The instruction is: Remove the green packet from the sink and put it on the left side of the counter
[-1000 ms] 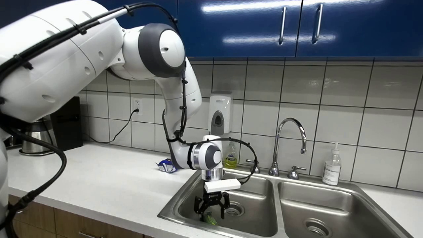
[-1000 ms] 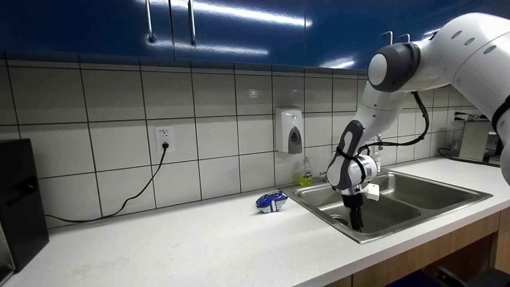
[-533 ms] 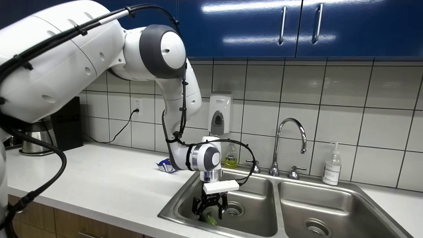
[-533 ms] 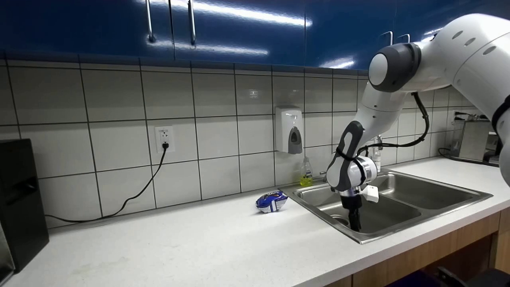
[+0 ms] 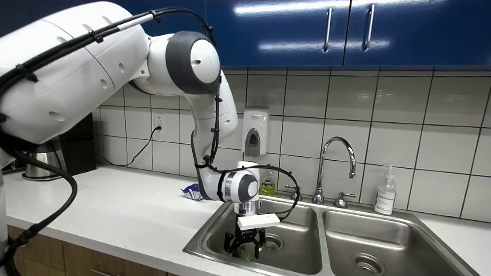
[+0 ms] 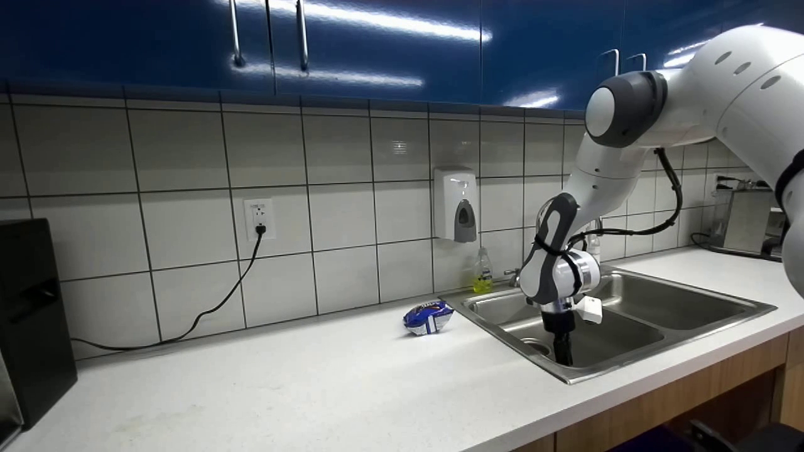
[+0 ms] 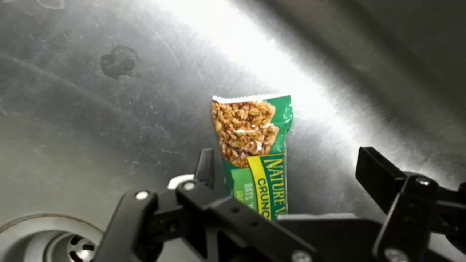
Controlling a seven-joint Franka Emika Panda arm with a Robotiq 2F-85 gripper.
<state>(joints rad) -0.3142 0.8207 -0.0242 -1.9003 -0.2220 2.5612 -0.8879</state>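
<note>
Inside the sink (image 5: 323, 241): green packet (image 7: 251, 142)
Pincer (image 7: 285, 160): fingers spread, packet showing between them
Surface (image 6: 282, 389): blue packet (image 6: 428, 317)

Near the front edge of the sink (image 5: 195, 247), the gripper (image 7: 287, 162) hides one end of the green packet (image 7: 253, 145); the wrist view crops the drain (image 7: 58, 236).

This is a kitchen — double sink (image 5: 322, 239), tall faucet (image 5: 320, 168), blue cupboards (image 5: 276, 32).

white arm (image 5: 82, 90) | dark-grey bands (image 5: 180, 63) | black cables (image 5: 61, 51) | black gripper (image 7: 290, 169) | silver screws (image 7: 423, 181)
</note>
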